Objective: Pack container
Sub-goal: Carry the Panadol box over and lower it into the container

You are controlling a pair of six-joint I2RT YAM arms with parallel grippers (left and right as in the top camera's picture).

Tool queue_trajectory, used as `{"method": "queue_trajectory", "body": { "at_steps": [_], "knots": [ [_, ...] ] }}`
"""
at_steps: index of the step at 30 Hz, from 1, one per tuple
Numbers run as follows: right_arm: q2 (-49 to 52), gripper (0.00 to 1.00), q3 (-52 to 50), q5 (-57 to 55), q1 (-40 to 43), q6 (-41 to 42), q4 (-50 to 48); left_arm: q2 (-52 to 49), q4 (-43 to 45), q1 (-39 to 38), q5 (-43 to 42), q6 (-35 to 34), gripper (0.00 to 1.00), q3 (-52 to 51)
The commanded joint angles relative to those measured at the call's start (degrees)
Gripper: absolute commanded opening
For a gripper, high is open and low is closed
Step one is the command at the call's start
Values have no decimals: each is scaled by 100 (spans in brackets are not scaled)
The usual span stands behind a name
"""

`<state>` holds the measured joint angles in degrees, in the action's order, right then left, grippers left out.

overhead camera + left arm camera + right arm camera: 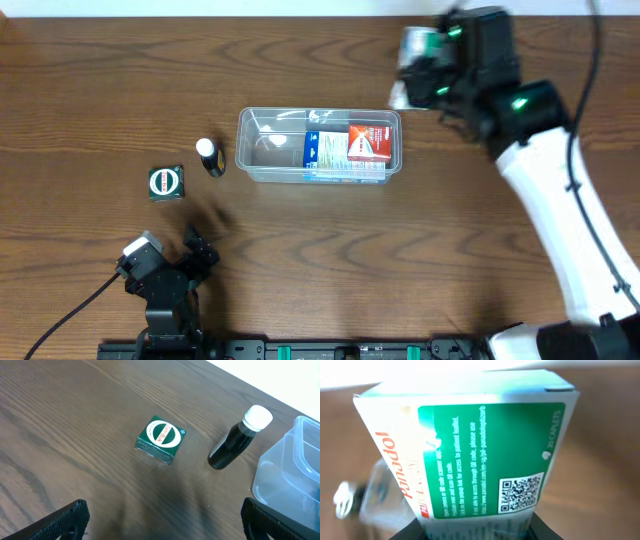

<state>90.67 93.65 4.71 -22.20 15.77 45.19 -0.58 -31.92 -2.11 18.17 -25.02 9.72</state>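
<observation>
The clear plastic container (pixel 262 150) lies mid-table and holds a white-blue box (pixel 320 152) and a red-white box (pixel 369 142). Its corner shows in the left wrist view (pixel 287 467). My right gripper (pixel 420 62) is above the table just past the container's far right corner, shut on a green-and-white Panadol box (pixel 470 455). A small green box with a round white label (pixel 166 182) (pixel 161 438) and a black bottle with a white cap (pixel 209 157) (pixel 235 442) stand left of the container. My left gripper (pixel 195 250) (pixel 162 520) is open and empty, near the front left.
The table's near edge carries the arm bases and a cable (pixel 70 310). The right arm's white link (pixel 560 210) crosses the right side of the table.
</observation>
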Motion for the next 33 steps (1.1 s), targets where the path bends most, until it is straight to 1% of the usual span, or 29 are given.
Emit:
{"method": "queue_trajectory", "body": {
  "at_steps": [1,3,5,6,9,15,18,22,24,28,33],
  "knots": [
    [144,10,-22,-7,-597,-1888,-101,35,-9,-28,52,98,98,-103],
    [275,10,-22,-46,-922,-2621,-186,35,-9,-28,52,98,98,-103],
    [424,12,-22,-164,-1091,-3104,-214,35,-9,-28,52,98,98,-103],
    [501,10,-22,-219,-1137,-3285,-214,35,-9,-28,52,98,98,-103],
    [774,8,-22,-232,-1191,-3873,-205,35,-9,-28,52,98,98,-103],
    [1318,10,-22,-229,-1202,-5532,-310,35,-9,-28,52,98,98,-103],
    [1589,13,-22,-140,-1200,-6046,-345,35,-9,-28,52,98,98,-103],
    [1904,13,-22,-101,-1202,-6708,-409,35,-9,-28,52,98,98,-103],
    [2020,11,-22,-98,-1207,-6878,-566,35,-9,-28,52,98,98,-103],
    [2197,13,-22,92,-1222,-6874,-984,35,-9,-28,52,101,98,-103],
    [2378,13,-22,372,-1252,-6872,-1119,35,-9,-28,52,98,98,-103]
  ]
}}
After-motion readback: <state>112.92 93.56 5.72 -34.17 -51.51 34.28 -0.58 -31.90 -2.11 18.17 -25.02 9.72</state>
